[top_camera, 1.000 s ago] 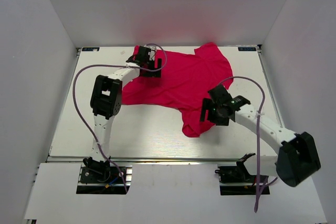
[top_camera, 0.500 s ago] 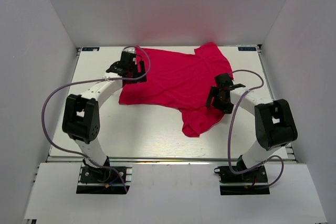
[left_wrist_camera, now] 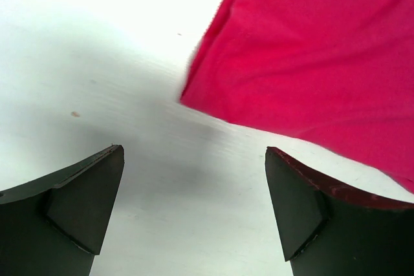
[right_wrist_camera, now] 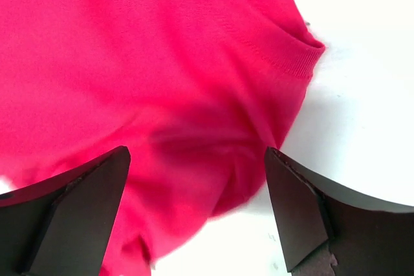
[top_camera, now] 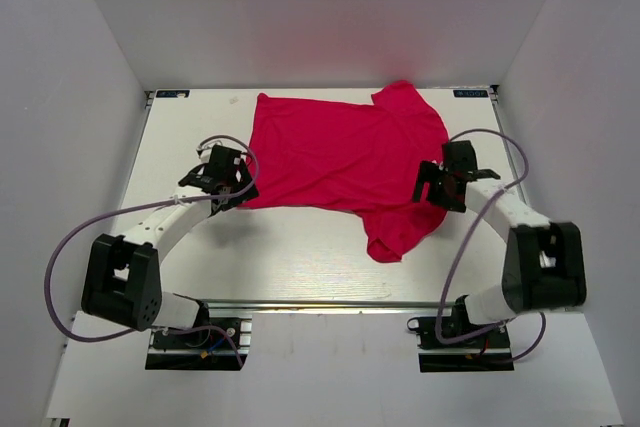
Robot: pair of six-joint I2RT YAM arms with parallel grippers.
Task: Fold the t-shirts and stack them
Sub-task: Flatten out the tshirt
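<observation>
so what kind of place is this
Probably a robot test booth, not a home: a white table boxed in by white walls, with a left arm and right arm bolted at its near edge.

I see a white worktop (top_camera: 290,252) mid-frame, plain pale walls (top_camera: 320,7) boxing it at left, top and right, metal rail (top_camera: 320,304) along its lower edge, soft even light

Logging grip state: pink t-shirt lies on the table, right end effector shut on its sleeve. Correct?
No. The right end effector is open, its fingers apart above the t-shirt, gripping nothing, as the right wrist view shows. The t-shirt does lie on the table.
</observation>
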